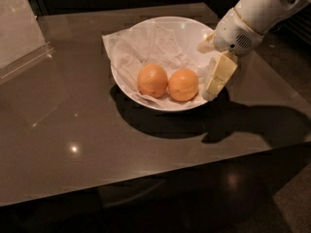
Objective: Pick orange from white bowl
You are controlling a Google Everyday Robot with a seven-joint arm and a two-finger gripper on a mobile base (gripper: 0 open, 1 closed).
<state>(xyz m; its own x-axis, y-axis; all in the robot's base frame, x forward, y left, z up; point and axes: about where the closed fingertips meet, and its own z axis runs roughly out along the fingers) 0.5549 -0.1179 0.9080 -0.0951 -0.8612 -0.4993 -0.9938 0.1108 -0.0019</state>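
The white bowl [192,30] sits on the dark table, lined with crumpled white paper. Two oranges lie side by side at its front. The orange [183,85] is the rounder, deeper-coloured one on the right. A paler, slightly egg-shaped orange [152,80] lies to its left. My gripper [208,69] hangs over the bowl's right rim, just right of the orange and apart from it. It is open and empty, with one cream finger [219,75] pointing down next to the orange.
The dark glossy table [73,130] has its front edge near the bottom and its right edge past the bowl. A clear plastic stand [22,38] is at the back left. My white arm [262,8] comes in from the upper right.
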